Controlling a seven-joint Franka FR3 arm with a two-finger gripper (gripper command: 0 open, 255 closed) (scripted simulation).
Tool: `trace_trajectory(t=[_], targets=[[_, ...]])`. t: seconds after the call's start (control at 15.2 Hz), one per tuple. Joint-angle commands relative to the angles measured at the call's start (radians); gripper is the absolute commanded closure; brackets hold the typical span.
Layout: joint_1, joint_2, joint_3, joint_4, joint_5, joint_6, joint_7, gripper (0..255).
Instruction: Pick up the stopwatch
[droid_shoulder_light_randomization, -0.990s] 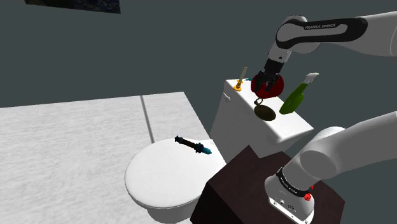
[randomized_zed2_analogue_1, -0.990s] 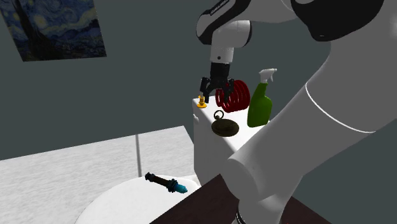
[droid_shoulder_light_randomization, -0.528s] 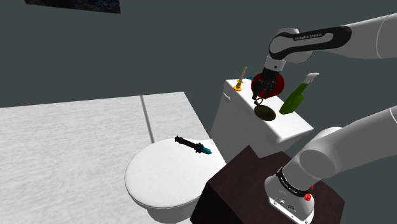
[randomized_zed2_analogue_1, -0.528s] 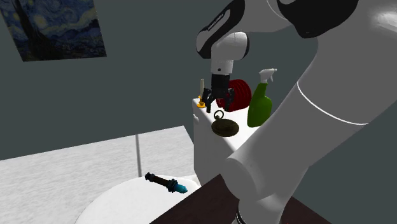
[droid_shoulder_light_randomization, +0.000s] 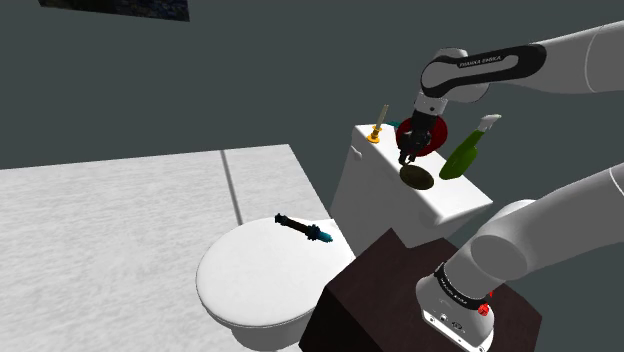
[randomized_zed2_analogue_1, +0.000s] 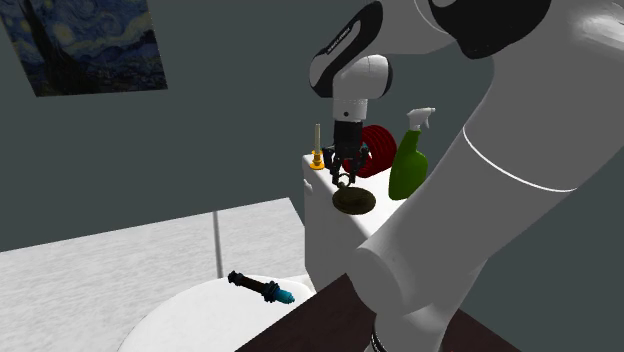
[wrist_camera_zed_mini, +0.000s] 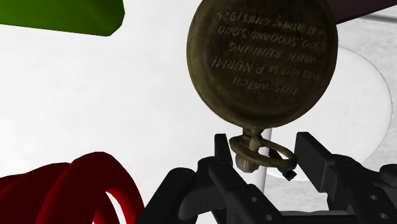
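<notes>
Stopwatch (droid_shoulder_light_randomization: 416, 178), a dull brass disc with a ring at its stem, lies flat on the white lid of the toilet tank (droid_shoulder_light_randomization: 390, 205), near the lid's front edge. In the wrist view its upturned face (wrist_camera_zed_mini: 264, 60) carries engraved lettering.

A pale, mottled floor (droid_shoulder_light_randomization: 100, 230) spreads across the shoulder view's left. The white arm (droid_shoulder_light_randomization: 560, 60) reaches over from the dark brown stand (droid_shoulder_light_randomization: 385, 275) and bends down toward the tank. The toilet's closed seat lid (droid_shoulder_light_randomization: 255, 275) sits below the tank.

On the tank a green spray bottle (droid_shoulder_light_randomization: 465, 152) leans at the far side of the stopwatch, and a dark red coil (randomized_zed2_analogue_1: 378, 145) stands beside it, behind the end effector (droid_shoulder_light_randomization: 407, 160). A black tool with a teal tip (droid_shoulder_light_randomization: 303, 229) lies on the seat lid. A small yellow candlestick (droid_shoulder_light_randomization: 377, 128) stands at the tank's far corner.

The end effector hangs just above the stopwatch's ring end. Its fingers (wrist_camera_zed_mini: 312, 149) stand apart, the ring (wrist_camera_zed_mini: 261, 151) between them and close to each.
</notes>
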Motion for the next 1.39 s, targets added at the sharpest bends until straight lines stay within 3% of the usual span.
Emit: trace_trajectory(t=[0.0, 0.2, 1.32], targets=[[0.0, 0.001, 0.0, 0.0, -0.001, 0.0, 0.0, 255], [-0.001, 0.0, -0.001, 0.004, -0.001, -0.004, -0.001, 255], [-0.001, -0.062, 0.023, 0.158, -0.006, -0.218, 0.028, 255]])
